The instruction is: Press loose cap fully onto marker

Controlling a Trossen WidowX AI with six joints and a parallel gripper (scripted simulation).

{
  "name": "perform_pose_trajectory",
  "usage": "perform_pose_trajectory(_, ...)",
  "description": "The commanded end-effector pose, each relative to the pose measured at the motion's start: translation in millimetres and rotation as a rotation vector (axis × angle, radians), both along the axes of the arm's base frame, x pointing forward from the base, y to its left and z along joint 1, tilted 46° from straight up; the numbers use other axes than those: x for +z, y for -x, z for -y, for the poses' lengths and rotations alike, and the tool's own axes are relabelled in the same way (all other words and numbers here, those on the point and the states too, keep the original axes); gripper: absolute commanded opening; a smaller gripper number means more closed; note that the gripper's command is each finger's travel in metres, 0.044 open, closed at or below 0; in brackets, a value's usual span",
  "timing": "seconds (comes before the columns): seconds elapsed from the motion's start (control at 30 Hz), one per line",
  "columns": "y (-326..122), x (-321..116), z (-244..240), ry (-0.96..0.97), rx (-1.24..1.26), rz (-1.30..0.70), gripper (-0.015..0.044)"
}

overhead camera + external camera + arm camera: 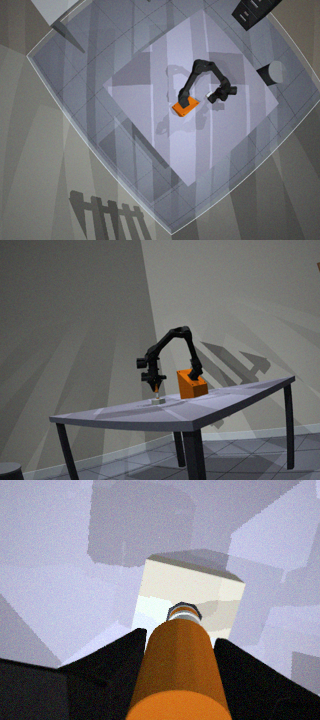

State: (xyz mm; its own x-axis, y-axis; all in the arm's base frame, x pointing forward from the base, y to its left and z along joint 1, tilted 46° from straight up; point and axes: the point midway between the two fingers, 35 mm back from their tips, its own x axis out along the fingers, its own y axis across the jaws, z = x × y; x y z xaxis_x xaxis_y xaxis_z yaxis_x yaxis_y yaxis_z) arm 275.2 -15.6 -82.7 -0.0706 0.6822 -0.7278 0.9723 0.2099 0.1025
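- The gripper (180,680) is closed on the orange cap (177,672), which is clamped between the two dark fingers, as seen in the wrist view.
- In the wrist view, the cap is lined up over the marker (184,612); only a short grey-and-white band of the marker is seen past the cap's far end.
- The marker is held upright in the pale holder block (192,597), which is seen directly beyond the cap.
- In the exterior view, the gripper (156,388) is pointed straight down above the holder block (158,401), with the cap (156,388) showing below the fingertips and a light stretch of marker (157,395) visible between cap and block.
- Whether the cap is fully seated on the marker cannot be told.
- The block is set on the table (180,415), left of the orange base (191,384) on which the arm is mounted.
- In the top view, the block (208,94) is seen as a small white patch just beside the gripper (212,98), to the right of the orange base (184,106).
- The arm (178,338) is arched high from the base over to the block.
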Motion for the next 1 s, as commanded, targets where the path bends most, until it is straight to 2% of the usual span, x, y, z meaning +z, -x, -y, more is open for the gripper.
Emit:
perform_pose_trajectory(0.0, 5.6, -19.6, -22.2, -0.027, 0.035, -0.023, 0.0)
perform_pose_trajectory(0.93, 4.5, -27.3, -28.5, -0.028, 0.035, -0.023, 0.0)
perform_pose_trajectory(0.97, 4.2, -27.0, -27.8, -0.027, 0.038, -0.018, 0.0026)
